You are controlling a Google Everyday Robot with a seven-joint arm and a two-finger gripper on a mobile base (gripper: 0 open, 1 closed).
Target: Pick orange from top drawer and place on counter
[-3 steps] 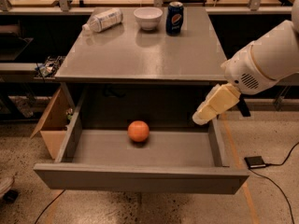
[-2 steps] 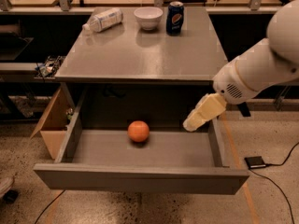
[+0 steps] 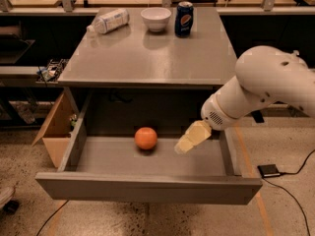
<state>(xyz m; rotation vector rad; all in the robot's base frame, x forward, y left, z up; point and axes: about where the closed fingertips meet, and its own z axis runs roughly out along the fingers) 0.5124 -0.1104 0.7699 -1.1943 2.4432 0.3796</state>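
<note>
You see top drawer [image 3: 147, 188] standing open below counter [image 3: 147, 58], front panel nearest you. Orange [image 3: 145, 137] in drawer, near middle, toward back. Gripper [image 3: 189, 139] over drawer interior, just right of orange, apart from it; arm enters from right. Along counter's far edge, left to right: bottle [image 3: 108, 21] on its side, bowl [image 3: 155, 18], can [image 3: 184, 18]. Cardboard box [image 3: 55, 132] on floor left of drawer.
</note>
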